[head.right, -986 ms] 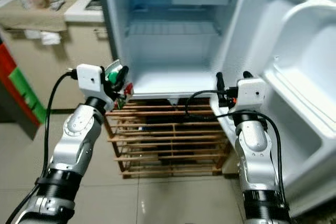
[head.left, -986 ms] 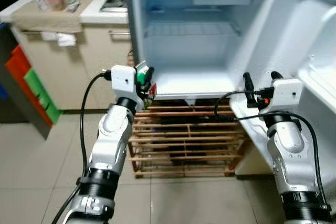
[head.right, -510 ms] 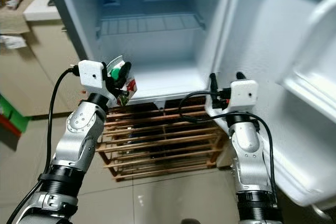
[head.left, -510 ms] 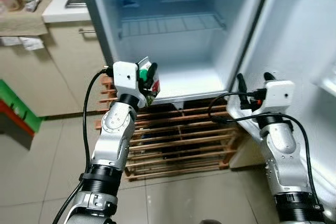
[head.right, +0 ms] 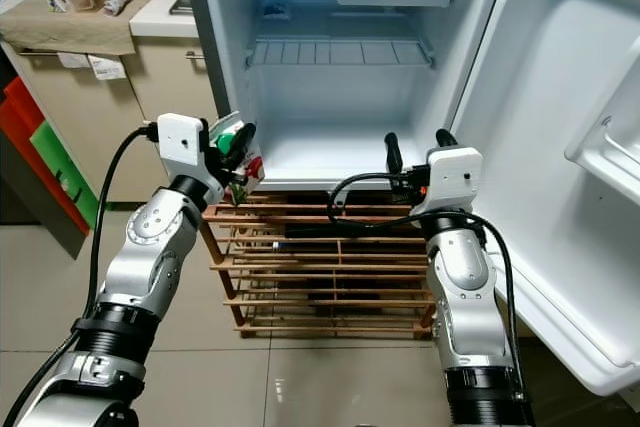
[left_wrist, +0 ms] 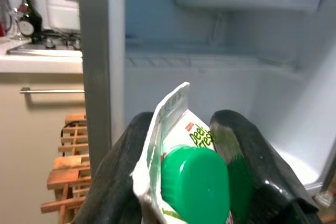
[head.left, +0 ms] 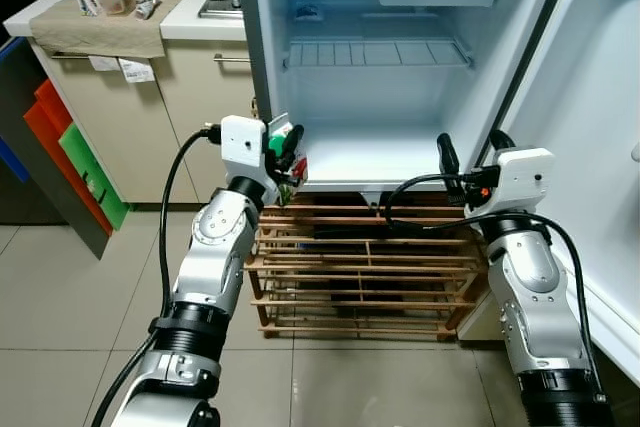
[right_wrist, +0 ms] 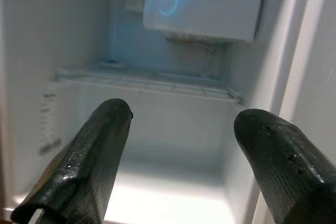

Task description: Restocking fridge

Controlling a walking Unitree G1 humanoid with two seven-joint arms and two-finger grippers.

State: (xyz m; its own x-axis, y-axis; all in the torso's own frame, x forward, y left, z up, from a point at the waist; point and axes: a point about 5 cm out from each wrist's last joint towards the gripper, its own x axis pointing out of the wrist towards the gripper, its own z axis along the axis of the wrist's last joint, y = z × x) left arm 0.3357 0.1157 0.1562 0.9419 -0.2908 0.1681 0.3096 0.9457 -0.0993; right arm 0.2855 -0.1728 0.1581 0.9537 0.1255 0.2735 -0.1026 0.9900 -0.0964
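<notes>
A small fridge [head.left: 380, 77] stands open before me, its white floor [head.left: 370, 162] and wire shelf [head.left: 375, 52] bare. My left gripper [head.left: 284, 154] is shut on a white carton with a green cap [left_wrist: 191, 179], held just outside the fridge's lower left corner. My right gripper [head.left: 470, 147] stands open at the lower right of the opening, nothing between its fingers [right_wrist: 100, 145]. The open door [head.right: 560, 167] with its white bins swings out on my right.
The fridge sits on a wooden slat rack [head.left: 350, 267]. A counter [head.left: 130, 17] with a cloth, jars and a bottle stands to the left, with red and green panels [head.left: 75, 147] below. Tiled floor [head.left: 60, 297] lies in front.
The camera has swung and pulled back, showing more of the counter again. Both grippers hold nearly the same pose at the fridge opening; the carton stays in the left gripper.
</notes>
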